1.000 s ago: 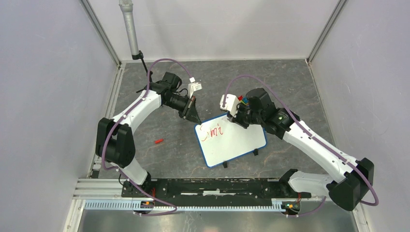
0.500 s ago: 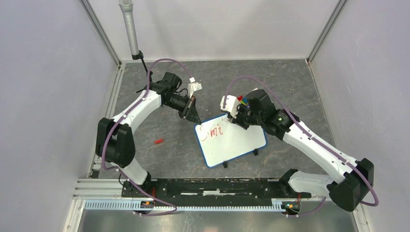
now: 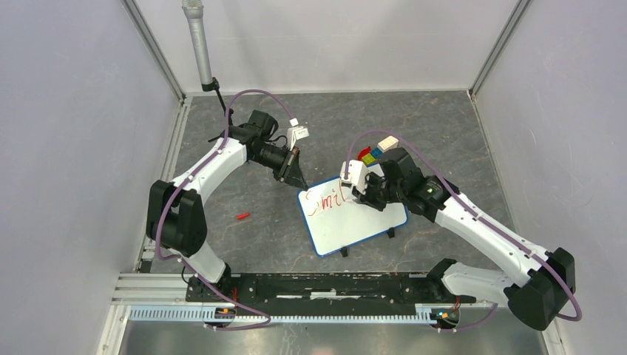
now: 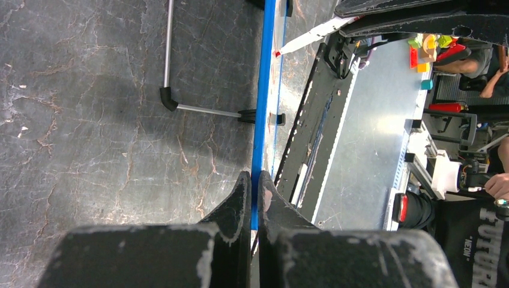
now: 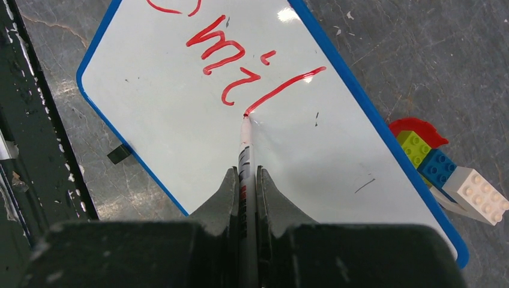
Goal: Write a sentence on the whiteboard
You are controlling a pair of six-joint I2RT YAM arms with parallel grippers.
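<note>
The whiteboard (image 3: 358, 222), white with a blue rim, stands tilted on thin silver legs mid-table. My left gripper (image 3: 296, 177) is shut on its far-left corner; in the left wrist view the blue rim (image 4: 262, 90) runs edge-on between the fingers of the left gripper (image 4: 254, 180). My right gripper (image 3: 360, 194) is shut on a white marker (image 5: 244, 147) whose red tip touches the board (image 5: 180, 138) at the bottom of a long stroke. The red lettering (image 5: 234, 60) reads "Smil"; it also shows in the top view (image 3: 325, 201).
A small red cap (image 3: 242, 217) lies on the table left of the board. Coloured toy bricks (image 3: 375, 150) sit just behind the board's far edge, also in the right wrist view (image 5: 444, 168). A grey pole (image 3: 198, 41) stands at the back left. A black rail (image 3: 318, 287) runs along the near edge.
My right gripper has moved toward the near side with the marker, drawing the long "l" stroke after "Smi". The toy bricks behind it are now uncovered. The left arm has not moved.
</note>
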